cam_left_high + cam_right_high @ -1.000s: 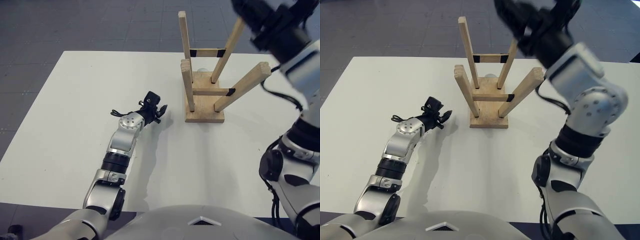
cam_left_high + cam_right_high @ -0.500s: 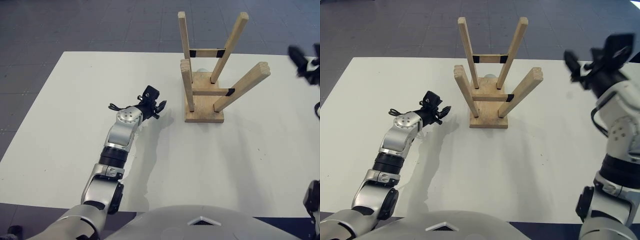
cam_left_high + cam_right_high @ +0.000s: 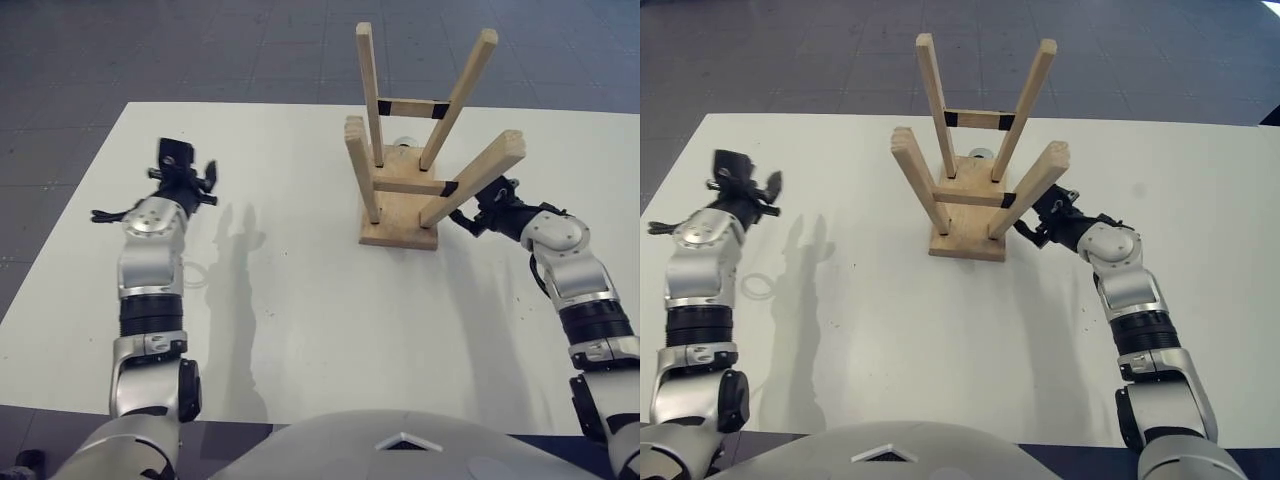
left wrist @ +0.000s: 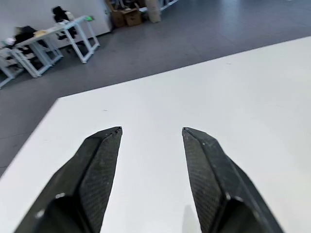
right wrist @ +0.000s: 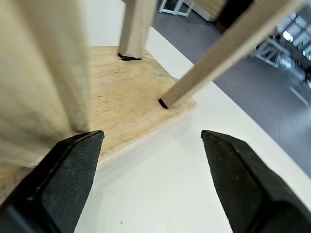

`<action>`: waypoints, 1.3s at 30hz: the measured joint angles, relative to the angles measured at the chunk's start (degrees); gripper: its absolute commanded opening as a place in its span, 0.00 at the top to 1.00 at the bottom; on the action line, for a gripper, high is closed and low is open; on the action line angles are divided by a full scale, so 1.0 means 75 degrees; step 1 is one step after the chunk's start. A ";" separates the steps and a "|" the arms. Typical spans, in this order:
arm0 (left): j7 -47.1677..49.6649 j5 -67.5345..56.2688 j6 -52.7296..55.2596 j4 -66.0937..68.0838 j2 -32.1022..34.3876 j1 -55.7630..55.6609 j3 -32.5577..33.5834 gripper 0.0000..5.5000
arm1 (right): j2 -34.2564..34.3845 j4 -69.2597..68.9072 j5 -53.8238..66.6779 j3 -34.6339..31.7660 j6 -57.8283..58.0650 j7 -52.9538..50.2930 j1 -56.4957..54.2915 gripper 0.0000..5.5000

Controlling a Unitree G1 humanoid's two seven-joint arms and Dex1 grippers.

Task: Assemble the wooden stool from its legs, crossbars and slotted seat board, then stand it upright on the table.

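Far left of the table [image 3: 300, 330]: left end effector [image 4: 151, 129] hovers over bare tabletop w/ fingers partly open, nothing btwn them. Just nearer than it there's a small ring-shaped shadow beside the arm.

Mid-table, toward the far edge: the stool [image 3: 400, 190] is upside down. Seat board [image 3: 393, 225] sits flat on the table and all 4 legs [image 3: 361, 170] stick up, splayed outward a bit. 2 crossbars [image 3: 412, 106] join the leg pairs, black tape at the joints. There's a small grey thing right behind the seat, can't tell what it is.

Right of the stool: right end effector [image 5: 151, 133] is low, at the seat board's right edge by the base of the near right leg. It's gaping wide open and gripping nothing. One finger [image 5: 73, 165] is right beside that leg, but can't tell if it's actually touching.
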 measured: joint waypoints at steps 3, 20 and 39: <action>0.0229 -0.0036 -0.0426 0.0306 0.0180 -0.0270 0.0255 0.58 | 0.0130 -0.1450 0.0054 0.0337 0.0250 0.0305 0.0148 0.33; -0.0191 -0.0507 0.0162 -0.0351 -0.0187 0.0463 -0.0242 0.58 | -0.0055 -0.5248 0.2805 -0.0799 0.5471 0.0665 0.1112 0.33; -0.0973 -0.0223 0.1339 0.0385 -0.1135 -0.0384 -0.2454 0.58 | 0.2061 0.6045 -0.0394 -0.0244 -0.0831 -0.0428 -0.3533 0.33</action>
